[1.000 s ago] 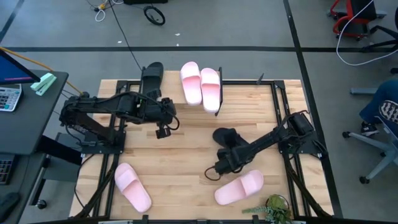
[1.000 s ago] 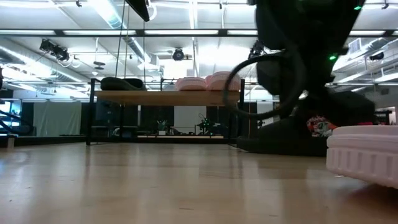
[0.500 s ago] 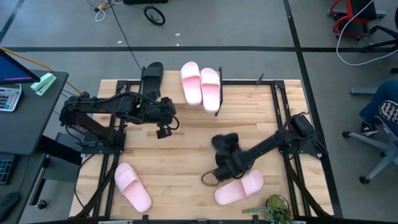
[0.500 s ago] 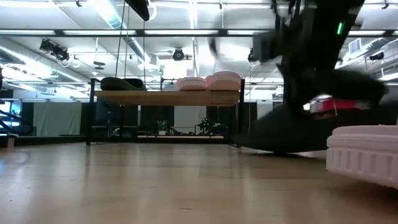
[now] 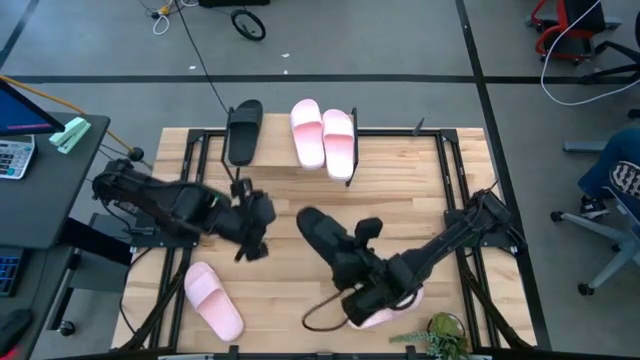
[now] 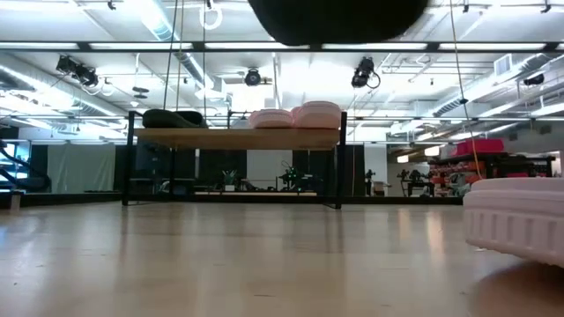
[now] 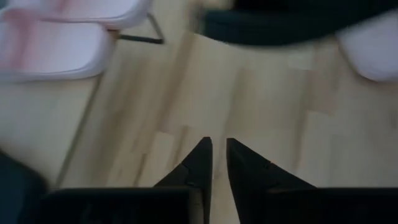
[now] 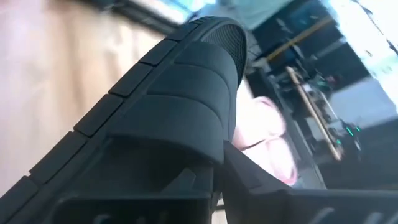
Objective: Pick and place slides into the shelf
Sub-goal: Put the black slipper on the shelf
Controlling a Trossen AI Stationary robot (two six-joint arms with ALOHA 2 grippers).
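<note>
High view: wooden worktop (image 5: 300, 190) carrying a small shelf (image 5: 352, 150) at its far edge; on the shelf's top board, one black slide (image 5: 243, 130) at the left end, two pink slides (image 5: 307, 131) (image 5: 339, 141) side by side to its right. A third pink slide (image 5: 212, 300) lies on the worktop near the front left corner. Left tool (image 5: 252, 243) hangs over the worktop left of centre, carrying nothing. Right tool (image 5: 352, 270) sits right of centre toward the front, clamped on a second black slide (image 5: 322, 236) held clear of the worktop; a fourth pink slide (image 5: 400, 303) shows only partly beneath that arm. Low view: shelf (image 6: 233, 137) in the distance with the black slide (image 6: 172, 118) and pink pair (image 6: 295, 115) on top; the front pink slide's edge (image 6: 515, 216) at the right; a dark rounded shape at the upper edge, not identifiable. Left wrist view: left tool (image 7: 218, 163) fingers nearly together, a narrow gap between them, nothing held, bare wood below. Right wrist view: grooved side edge and strap of the black slide (image 8: 168, 106) take up about half the frame, gripped at its near end; a pink slide (image 8: 267, 134) behind it.
</note>
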